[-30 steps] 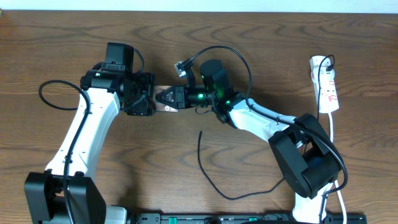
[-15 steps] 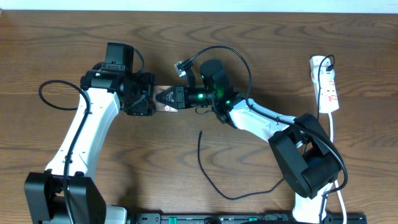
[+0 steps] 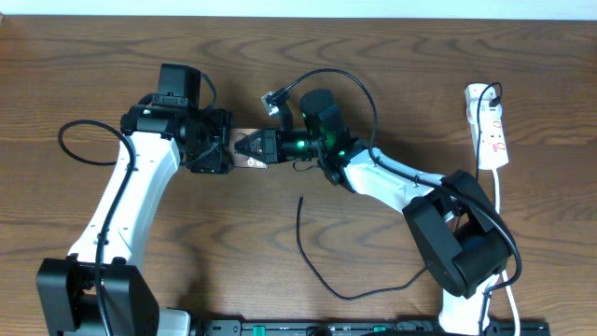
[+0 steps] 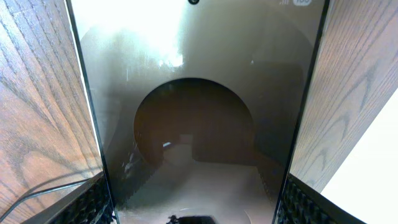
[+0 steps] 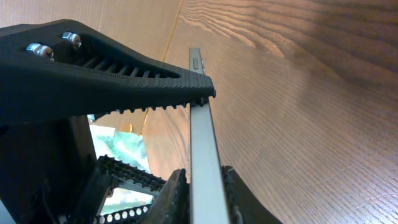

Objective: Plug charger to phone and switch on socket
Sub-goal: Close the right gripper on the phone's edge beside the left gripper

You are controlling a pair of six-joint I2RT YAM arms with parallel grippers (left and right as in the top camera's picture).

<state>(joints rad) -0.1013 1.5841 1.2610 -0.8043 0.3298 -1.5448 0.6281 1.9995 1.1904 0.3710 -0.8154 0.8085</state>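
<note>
The phone [image 3: 241,159] is held off the table between the two grippers at the table's upper middle. My left gripper [image 3: 222,149] is shut on the phone's side edges. In the left wrist view the glossy phone [image 4: 199,93] fills the gap between the fingers [image 4: 196,205]. My right gripper [image 3: 252,147] is closing on the phone's flat faces. The right wrist view shows the phone [image 5: 202,143] edge-on in its jaws [image 5: 202,186]. The charger [image 3: 312,261] lies loose on the table, its free end [image 3: 300,199] below the phone. The socket [image 3: 492,126] lies at the far right.
Thick black robot cables loop above the right wrist [image 3: 336,79] and left of the left arm [image 3: 79,140]. The socket's white cord [image 3: 499,201] runs down the right edge. The left gripper's serrated finger [image 5: 124,68] is close above the right jaws.
</note>
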